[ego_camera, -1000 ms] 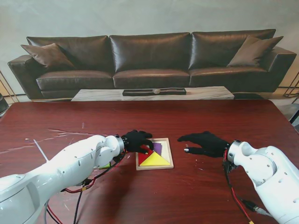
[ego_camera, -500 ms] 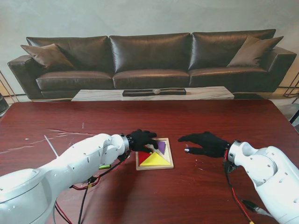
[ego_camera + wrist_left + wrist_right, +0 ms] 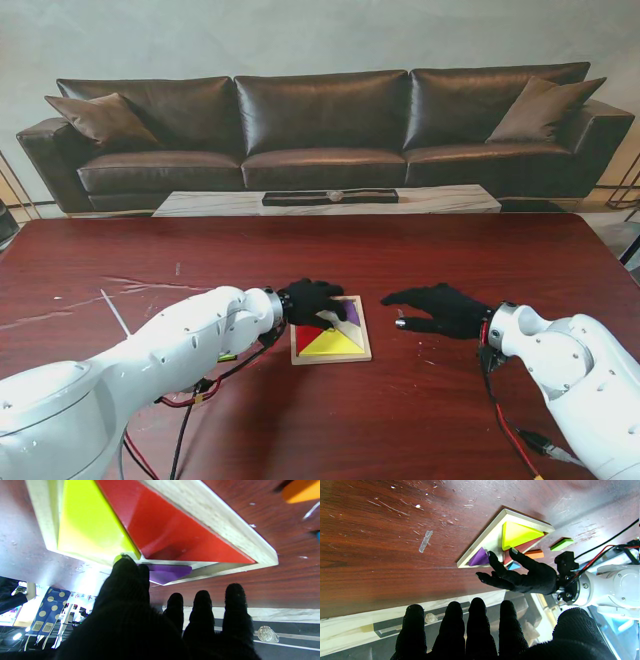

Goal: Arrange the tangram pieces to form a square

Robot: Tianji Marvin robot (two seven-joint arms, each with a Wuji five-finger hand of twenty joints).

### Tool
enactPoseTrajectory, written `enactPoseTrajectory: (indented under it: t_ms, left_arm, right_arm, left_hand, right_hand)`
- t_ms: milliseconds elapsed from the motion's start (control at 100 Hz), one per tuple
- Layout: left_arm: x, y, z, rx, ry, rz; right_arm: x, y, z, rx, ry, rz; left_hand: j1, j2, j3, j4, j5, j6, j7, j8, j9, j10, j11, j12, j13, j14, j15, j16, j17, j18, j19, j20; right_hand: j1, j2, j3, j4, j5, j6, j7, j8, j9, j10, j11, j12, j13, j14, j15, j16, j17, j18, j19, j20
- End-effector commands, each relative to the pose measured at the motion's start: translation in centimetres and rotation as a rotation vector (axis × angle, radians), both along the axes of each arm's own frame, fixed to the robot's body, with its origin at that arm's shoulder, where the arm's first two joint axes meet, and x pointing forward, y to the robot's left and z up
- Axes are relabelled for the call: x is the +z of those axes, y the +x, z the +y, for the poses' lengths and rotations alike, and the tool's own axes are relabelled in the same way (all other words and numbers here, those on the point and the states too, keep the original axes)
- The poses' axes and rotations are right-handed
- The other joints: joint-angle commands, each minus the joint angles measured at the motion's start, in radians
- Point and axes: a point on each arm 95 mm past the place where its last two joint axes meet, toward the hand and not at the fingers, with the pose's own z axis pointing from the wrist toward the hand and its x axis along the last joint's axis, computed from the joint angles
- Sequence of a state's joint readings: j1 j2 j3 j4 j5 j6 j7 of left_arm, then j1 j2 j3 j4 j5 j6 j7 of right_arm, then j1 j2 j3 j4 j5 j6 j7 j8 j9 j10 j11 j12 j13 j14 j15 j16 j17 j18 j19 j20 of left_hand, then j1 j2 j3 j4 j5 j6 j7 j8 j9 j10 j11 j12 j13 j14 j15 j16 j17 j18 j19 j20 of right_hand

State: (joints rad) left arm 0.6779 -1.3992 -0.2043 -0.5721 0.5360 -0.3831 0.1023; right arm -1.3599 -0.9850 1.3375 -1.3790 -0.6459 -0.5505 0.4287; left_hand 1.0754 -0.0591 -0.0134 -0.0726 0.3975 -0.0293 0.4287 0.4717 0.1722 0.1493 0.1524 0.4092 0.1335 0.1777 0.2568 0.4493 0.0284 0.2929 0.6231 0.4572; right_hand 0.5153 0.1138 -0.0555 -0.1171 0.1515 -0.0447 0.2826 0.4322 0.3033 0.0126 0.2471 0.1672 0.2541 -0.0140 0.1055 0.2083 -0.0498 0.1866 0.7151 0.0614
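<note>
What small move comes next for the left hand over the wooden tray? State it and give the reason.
Probably nudge the purple triangular piece into the tray's corner to seat it. The left hand hovers over the wooden square tray, fingertips at the purple piece, which sits apart from the red and yellow triangular piece, bare tray floor between.
</note>
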Motion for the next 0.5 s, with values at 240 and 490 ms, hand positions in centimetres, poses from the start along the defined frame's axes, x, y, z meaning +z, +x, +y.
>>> enactPoseTrajectory:
  t_ms: [240, 490]
  left_arm:
    - [0.9, 0.3, -0.1, -0.006, 0.051, -0.048]
    - [1.4, 0.4, 0.8, 0.010, 0.093, -0.075]
  right_arm:
    - [-0.3, -0.4, 0.3, 0.018, 0.000, -0.001]
    - [-0.3, -0.3, 0.4, 0.018, 0.001, 0.001]
  left_hand:
    - [0.003, 0.036, 0.004, 0.044, 0.004, 0.012, -0.002, 0.017, -0.027, 0.006, -0.010, 0.003, -0.027, -0.010, -0.027, -0.001, -0.003, 0.011, -0.009, -0.005]
    - [0.003, 0.036, 0.004, 0.044, 0.004, 0.018, -0.001, 0.018, -0.028, 0.007, -0.012, 0.003, -0.027, -0.009, -0.027, -0.001, -0.001, 0.010, -0.008, -0.004]
  right_hand:
    - [0.015, 0.029, -0.002, 0.025, -0.013, -0.027, 0.013, -0.011, 0.009, -0.008, 0.014, 0.012, 0.005, -0.015, -0.002, 0.003, -0.008, -0.008, 0.008, -0.011]
    - [0.015, 0.028, -0.002, 0.024, -0.012, -0.027, 0.013, -0.010, 0.011, -0.006, 0.014, 0.012, 0.005, -0.015, -0.002, 0.003, -0.009, -0.006, 0.008, -0.011]
